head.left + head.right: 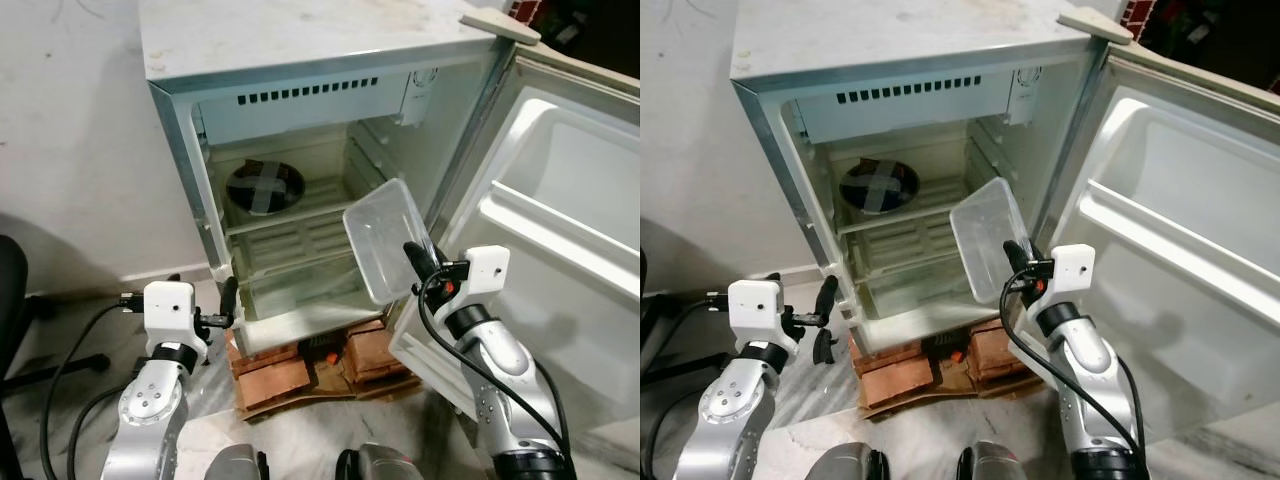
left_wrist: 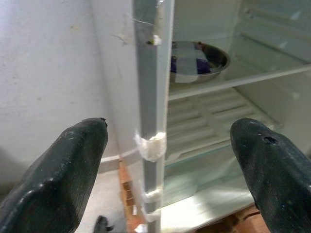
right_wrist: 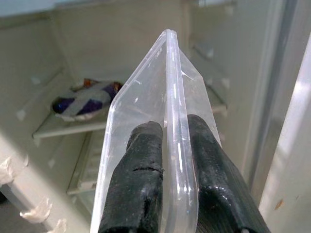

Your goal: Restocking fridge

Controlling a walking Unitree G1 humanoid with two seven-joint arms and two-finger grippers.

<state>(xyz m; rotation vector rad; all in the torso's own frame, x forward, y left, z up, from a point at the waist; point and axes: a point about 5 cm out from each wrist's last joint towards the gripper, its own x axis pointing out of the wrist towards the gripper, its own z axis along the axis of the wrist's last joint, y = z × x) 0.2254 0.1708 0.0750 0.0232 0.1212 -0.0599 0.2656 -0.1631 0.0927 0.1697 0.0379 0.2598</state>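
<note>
1. Right gripper (image 1: 412, 252) pinching the rim of a clear plastic container (image 1: 388, 238), held tilted before the open fridge (image 1: 300, 200).
2. Left gripper (image 2: 165, 160) spread wide, empty, astride the fridge's front edge.
3. Could slip from that thin-rim pinch, or knock the shelf (image 1: 290, 215) going in.
4. Foil-covered bowl (image 1: 264, 187) contents hidden; container apparently empty.
</note>
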